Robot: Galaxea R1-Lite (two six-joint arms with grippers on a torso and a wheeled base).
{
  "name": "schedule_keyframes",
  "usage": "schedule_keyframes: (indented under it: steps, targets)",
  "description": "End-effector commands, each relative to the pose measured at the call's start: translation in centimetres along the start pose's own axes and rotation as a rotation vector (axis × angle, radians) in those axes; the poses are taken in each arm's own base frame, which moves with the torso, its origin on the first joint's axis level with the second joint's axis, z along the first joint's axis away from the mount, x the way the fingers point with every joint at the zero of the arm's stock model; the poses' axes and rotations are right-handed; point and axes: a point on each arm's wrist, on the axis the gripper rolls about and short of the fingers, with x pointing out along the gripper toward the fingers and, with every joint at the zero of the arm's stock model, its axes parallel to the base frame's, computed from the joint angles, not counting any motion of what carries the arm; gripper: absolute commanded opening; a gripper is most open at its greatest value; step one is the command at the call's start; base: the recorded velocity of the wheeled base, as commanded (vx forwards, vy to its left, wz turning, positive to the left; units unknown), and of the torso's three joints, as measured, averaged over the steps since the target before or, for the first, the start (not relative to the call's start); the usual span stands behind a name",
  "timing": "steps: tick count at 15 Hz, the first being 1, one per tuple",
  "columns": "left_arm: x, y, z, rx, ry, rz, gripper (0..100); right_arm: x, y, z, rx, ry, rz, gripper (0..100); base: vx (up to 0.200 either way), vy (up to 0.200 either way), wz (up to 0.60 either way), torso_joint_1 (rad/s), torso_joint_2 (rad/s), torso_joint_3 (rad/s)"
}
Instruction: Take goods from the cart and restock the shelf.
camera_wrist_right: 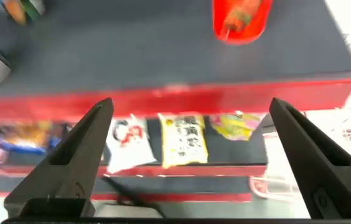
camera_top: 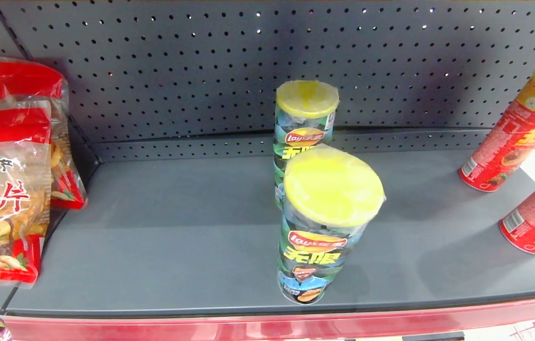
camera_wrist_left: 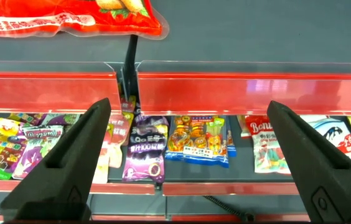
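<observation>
Head view: front green can (camera_top: 329,227) and back green can (camera_top: 305,123) upright mid-shelf (camera_top: 153,246), one behind the other; red cans (camera_top: 513,132) right, peanut bags (camera_top: 2,189) left.
Left wrist view: left gripper (camera_wrist_left: 191,162) released, empty, before the red shelf edge (camera_wrist_left: 225,93); candy packets (camera_wrist_left: 197,140) below.
Right wrist view: right gripper (camera_wrist_right: 191,158) released, empty; red can (camera_wrist_right: 241,18) above the edge.

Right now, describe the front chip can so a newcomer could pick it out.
Find the grey shelf with the pegboard back. Mid-shelf, the front can stands upright by the red edge, just ahead of the rear can. Both wear green-blue wraps, unlike the red cans at right.
</observation>
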Motion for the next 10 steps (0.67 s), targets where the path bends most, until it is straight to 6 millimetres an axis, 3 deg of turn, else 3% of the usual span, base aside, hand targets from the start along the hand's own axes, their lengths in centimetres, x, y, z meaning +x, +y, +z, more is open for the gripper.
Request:
schedule_keyframes:
  steps: [1, 5, 8, 10]
  targets:
    - [0.0, 0.0, 0.0, 0.0, 0.0, 0.002, 100, 2.13, -0.18, -5.08, -0.019, -0.011, -0.061, 100, 0.0, 0.0, 0.0, 0.0, 0.0, 0.0]
    - [0.0, 0.0, 0.0, 0.0, 0.0, 0.002, 100, 2.08, -0.27, -5.1, -0.034, -0.075, -0.06, 100, 0.0, 0.0, 0.0, 0.0, 0.0, 0.0]
    - [0.0, 0.0, 0.0, 0.0, 0.0, 0.0, 100, 1.95, -0.43, -5.27, -0.036, -0.108, -0.195, 100, 0.0, 0.0, 0.0, 0.0, 0.0, 0.0]
    - [0.01, 0.0, 0.0, 0.0, 0.002, 0.002, 100, 1.52, -0.14, -6.05, -0.068, -0.119, -0.129, 100, 0.0, 0.0, 0.0, 0.0, 0.0, 0.0]
